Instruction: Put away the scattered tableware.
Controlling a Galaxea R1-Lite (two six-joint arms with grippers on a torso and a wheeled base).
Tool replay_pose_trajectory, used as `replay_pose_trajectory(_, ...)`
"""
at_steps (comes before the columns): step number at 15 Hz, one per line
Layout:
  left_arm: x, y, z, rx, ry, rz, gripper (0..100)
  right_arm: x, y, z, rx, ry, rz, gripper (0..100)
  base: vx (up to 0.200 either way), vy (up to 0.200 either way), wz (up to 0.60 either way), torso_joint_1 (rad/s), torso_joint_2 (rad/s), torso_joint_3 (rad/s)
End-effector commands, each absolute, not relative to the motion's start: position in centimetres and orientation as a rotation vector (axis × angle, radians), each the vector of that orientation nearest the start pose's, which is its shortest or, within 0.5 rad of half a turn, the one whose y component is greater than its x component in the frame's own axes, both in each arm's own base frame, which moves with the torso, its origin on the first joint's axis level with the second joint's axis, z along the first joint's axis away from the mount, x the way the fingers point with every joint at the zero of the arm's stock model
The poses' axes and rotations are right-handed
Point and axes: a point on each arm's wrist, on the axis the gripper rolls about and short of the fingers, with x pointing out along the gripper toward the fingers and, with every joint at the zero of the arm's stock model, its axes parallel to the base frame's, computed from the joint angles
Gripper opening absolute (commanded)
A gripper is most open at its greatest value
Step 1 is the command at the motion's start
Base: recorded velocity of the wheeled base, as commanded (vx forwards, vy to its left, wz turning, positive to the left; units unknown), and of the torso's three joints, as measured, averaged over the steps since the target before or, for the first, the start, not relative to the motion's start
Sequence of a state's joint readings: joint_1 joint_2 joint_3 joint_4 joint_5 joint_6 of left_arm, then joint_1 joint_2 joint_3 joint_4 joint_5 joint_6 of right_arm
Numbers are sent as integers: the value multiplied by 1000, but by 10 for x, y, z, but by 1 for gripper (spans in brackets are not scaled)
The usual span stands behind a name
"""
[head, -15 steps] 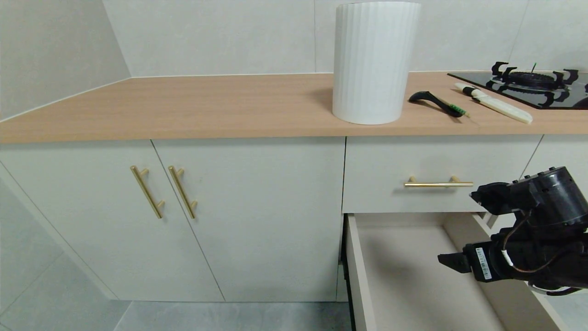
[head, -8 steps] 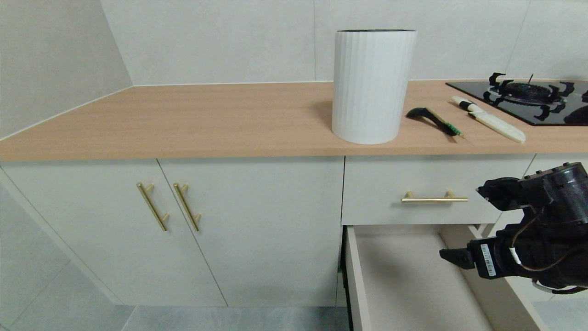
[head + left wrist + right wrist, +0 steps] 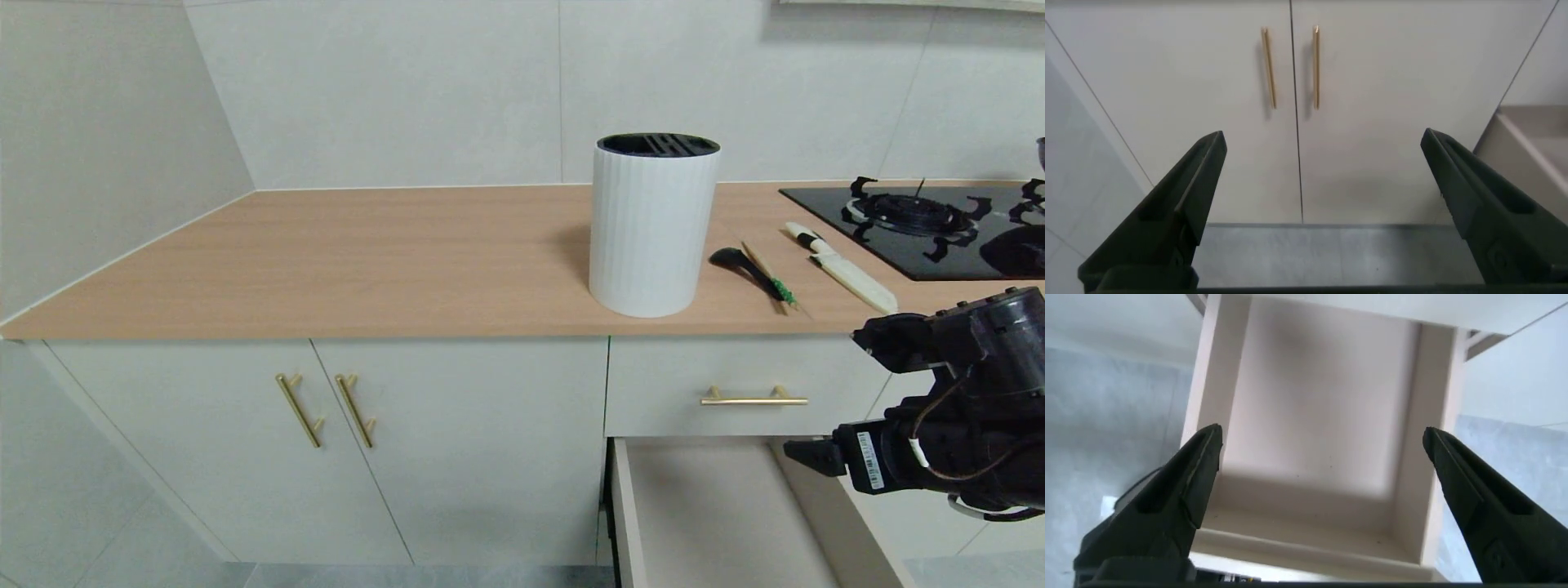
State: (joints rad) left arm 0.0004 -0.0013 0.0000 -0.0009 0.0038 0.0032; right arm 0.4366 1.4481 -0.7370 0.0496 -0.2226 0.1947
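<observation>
**Knife (image 3: pixel 841 269) lying at twelve o'clock above the right gripper (image 3: pixel 841 400)**

Seen from the head, the right gripper is hanging over the open drawer (image 3: pixel 710 506), its jaws standing wide apart and gripping nothing. The wrist camera is showing the bare drawer floor between them. The scattered pieces are lying on the worktop (image 3: pixel 408 261) above it. The knife is sitting almost straight up at twelve o'clock. The black spoon (image 3: pixel 747 269) and the chopsticks (image 3: pixel 771 279) are lying together towards eleven o'clock, just beside the white ribbed holder (image 3: pixel 651 237). All three are pointing the same way, their long axes running from roughly ten o'clock to four o'clock, with the knife tip coming close to the worktop's front edge. The left gripper (image 3: pixel 1323 204) is also gaping wide and empty, facing the cupboard doors (image 3: pixel 1290 122), well apart from the tableware. The right arm is therefore looking the nearer one. Any pick will probably be needing a lift up past the drawer front and jaws closing across those slanted handles.
</observation>
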Motion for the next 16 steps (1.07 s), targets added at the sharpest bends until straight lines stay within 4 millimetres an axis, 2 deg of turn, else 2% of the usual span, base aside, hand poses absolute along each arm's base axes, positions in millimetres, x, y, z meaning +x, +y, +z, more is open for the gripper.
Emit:
replay_pose_trajectory(1,-23,0,76,3,-2,6,100,201,88,171,-61,733,135,100,0,0,0,193,-461,-281)
replay_pose_trajectory(4,-23,0,76,3,-2,6,100,206,92,183,-51,646,149,100,0,0,0,71,-163,-98)
replay_pose_trajectory(7,-23,0,76,2,-2,6,100,222,99,225,-23,528,166,100,0,0,0,22,-2,-6)
replay_pose_trajectory(8,-23,0,76,2,-2,5,100,230,102,243,-4,520,165,100,0,0,0,0,0,0)
replay_pose_trajectory(11,-23,0,76,2,-2,5,100,262,110,260,78,496,124,100,0,0,0,0,0,0)
replay_pose_trajectory(13,-23,0,76,2,-2,6,100,278,114,263,79,499,88,100,0,0,0,0,0,0)
replay_pose_trajectory(16,-23,0,76,3,-2,6,100,303,112,244,120,546,22,100,0,0,0,0,0,0)
